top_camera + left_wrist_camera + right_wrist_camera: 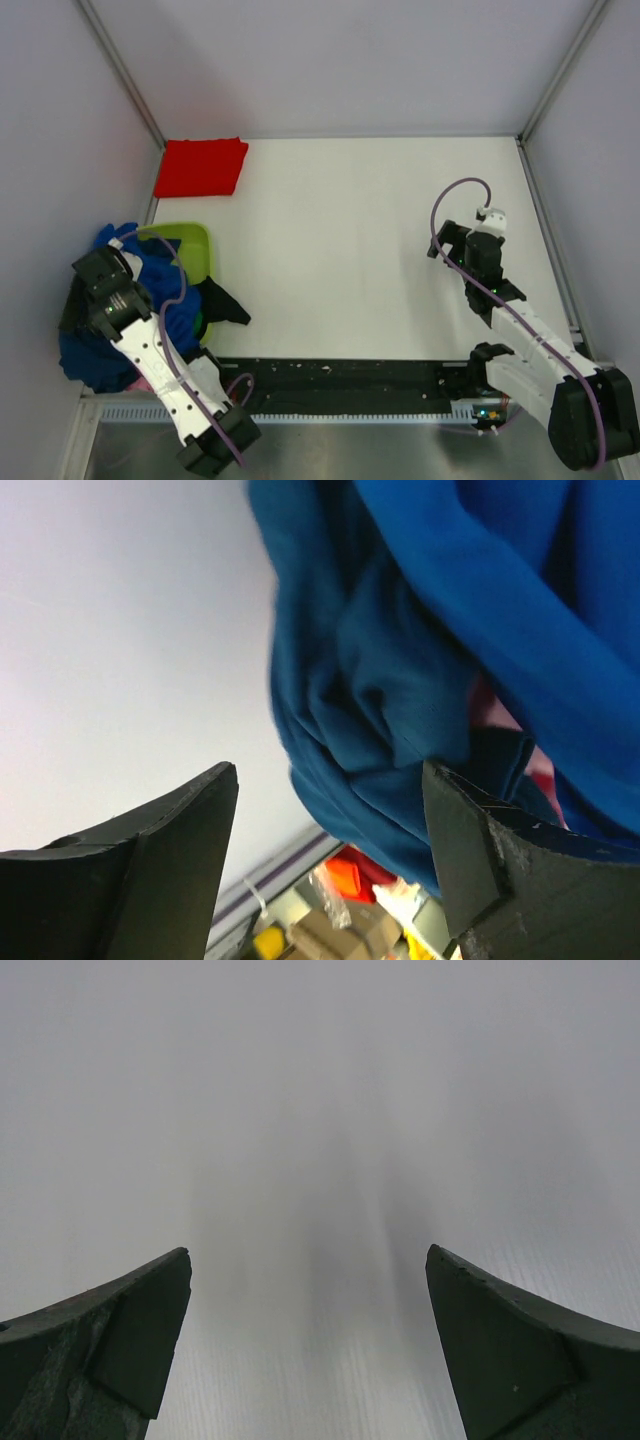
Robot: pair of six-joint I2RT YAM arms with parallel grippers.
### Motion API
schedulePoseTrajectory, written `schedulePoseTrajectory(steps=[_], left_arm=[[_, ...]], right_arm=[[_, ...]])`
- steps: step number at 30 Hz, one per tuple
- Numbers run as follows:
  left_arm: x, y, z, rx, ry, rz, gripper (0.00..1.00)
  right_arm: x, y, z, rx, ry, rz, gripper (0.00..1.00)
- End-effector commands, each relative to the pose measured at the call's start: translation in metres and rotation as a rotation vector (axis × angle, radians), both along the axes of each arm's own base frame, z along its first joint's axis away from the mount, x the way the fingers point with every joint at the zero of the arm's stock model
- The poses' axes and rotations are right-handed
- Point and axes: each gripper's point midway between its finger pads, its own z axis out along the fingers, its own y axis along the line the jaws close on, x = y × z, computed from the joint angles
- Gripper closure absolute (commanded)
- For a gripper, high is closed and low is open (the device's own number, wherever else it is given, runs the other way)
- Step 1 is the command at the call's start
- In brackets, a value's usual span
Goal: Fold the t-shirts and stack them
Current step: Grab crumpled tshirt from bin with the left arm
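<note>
A folded plain red t-shirt [201, 166] lies at the table's back left corner. A heap of royal blue t-shirts [160, 290] fills and spills over the lime green basket [195, 243]; a navy one [222, 302] hangs over its right rim and a bit of pink [140, 381] shows at the heap's near edge. My left gripper [95, 290] is at the heap's left side, open [330, 810], with blue cloth [450, 630] against its right finger [480, 850] and nothing between the jaws. My right gripper [470, 250] is open [308, 1270] and empty over the bare table.
The white table [350, 250] is walled at the left, back and right. A black strip [340, 375] runs along the near edge between the arm bases. Boxes and clutter [340, 920] show beyond the table's left side in the left wrist view.
</note>
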Motion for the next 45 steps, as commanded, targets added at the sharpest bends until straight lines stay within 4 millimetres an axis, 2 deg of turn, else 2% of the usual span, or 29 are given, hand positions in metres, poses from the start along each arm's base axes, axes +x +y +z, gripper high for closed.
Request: schedulePoseTrajectory(steps=[1, 4, 6, 8, 9, 10, 11, 13, 15, 19, 22, 25, 28, 29, 30, 31, 33, 36, 38, 40, 42, 45], left_arm=[[-0.042, -0.020, -0.024, -0.075, 0.203, 0.031, 0.23], [-0.049, -0.024, -0.034, -0.097, 0.252, 0.027, 0.22], [-0.048, -0.023, -0.050, -0.125, 0.295, 0.018, 0.24], [-0.046, -0.014, -0.062, -0.112, 0.336, 0.033, 0.29], [-0.044, -0.010, -0.068, -0.108, 0.351, 0.038, 0.35], [-0.041, -0.006, -0.070, -0.105, 0.357, 0.042, 0.48], [-0.040, -0.003, -0.071, -0.099, 0.356, 0.051, 0.66], [-0.032, 0.008, -0.058, -0.043, 0.309, 0.085, 1.00], [-0.021, 0.021, -0.030, 0.054, 0.221, 0.111, 1.00], [-0.005, 0.042, 0.052, 0.267, 0.016, 0.152, 1.00], [0.013, 0.051, 0.109, 0.356, -0.155, 0.144, 1.00], [0.046, 0.060, 0.166, 0.414, -0.378, 0.091, 1.00], [0.104, 0.052, 0.211, 0.344, -0.631, -0.051, 1.00], [0.128, 0.040, 0.226, 0.294, -0.716, -0.133, 1.00], [0.161, 0.018, 0.237, 0.227, -0.780, -0.245, 1.00], [0.184, -0.004, 0.246, 0.174, -0.829, -0.335, 1.00], [0.223, -0.057, 0.269, 0.089, -0.931, -0.511, 1.00], [0.272, -0.141, 0.292, -0.063, -1.045, -0.716, 1.00], [0.291, -0.198, 0.306, -0.116, -1.075, -0.852, 1.00], [0.302, -0.270, 0.304, -0.175, -1.050, -1.050, 1.00], [0.304, -0.336, 0.286, -0.209, -0.971, -1.237, 1.00], [0.307, -0.418, 0.230, -0.306, -0.790, -1.454, 1.00]], right_arm=[[0.008, 0.001, 0.014, 0.012, -0.064, 0.003, 0.01], [0.008, 0.002, 0.015, 0.015, -0.067, 0.007, 0.01], [0.008, 0.002, 0.015, 0.018, -0.068, 0.009, 0.01], [0.008, 0.002, 0.015, 0.018, -0.067, 0.009, 0.01], [0.008, 0.003, 0.015, 0.017, -0.066, 0.011, 0.01], [0.008, 0.002, 0.014, 0.014, -0.064, 0.011, 0.01], [0.007, 0.002, 0.014, 0.014, -0.062, 0.009, 0.01], [0.007, 0.002, 0.014, 0.015, -0.061, 0.009, 0.01], [0.008, 0.002, 0.014, 0.014, -0.062, 0.007, 0.01], [0.008, 0.002, 0.014, 0.015, -0.064, 0.009, 0.01], [0.008, 0.002, 0.014, 0.013, -0.064, 0.008, 0.01], [0.008, 0.002, 0.015, 0.013, -0.067, 0.008, 0.01], [0.008, 0.002, 0.015, 0.012, -0.066, 0.012, 0.01], [0.008, 0.002, 0.014, 0.010, -0.065, 0.009, 0.01], [0.008, 0.002, 0.016, 0.012, -0.069, 0.012, 0.01], [0.008, 0.002, 0.016, 0.009, -0.068, 0.011, 0.01], [0.008, 0.002, 0.015, 0.008, -0.066, 0.014, 0.01], [0.008, 0.005, 0.016, 0.006, -0.067, 0.032, 0.01], [0.008, 0.008, 0.016, 0.006, -0.070, 0.054, 0.01], [0.009, 0.010, 0.017, 0.005, -0.073, 0.068, 0.01], [0.009, 0.013, 0.020, 0.005, -0.075, 0.085, 0.01], [0.010, 0.016, 0.028, 0.005, -0.063, 0.109, 0.01]])
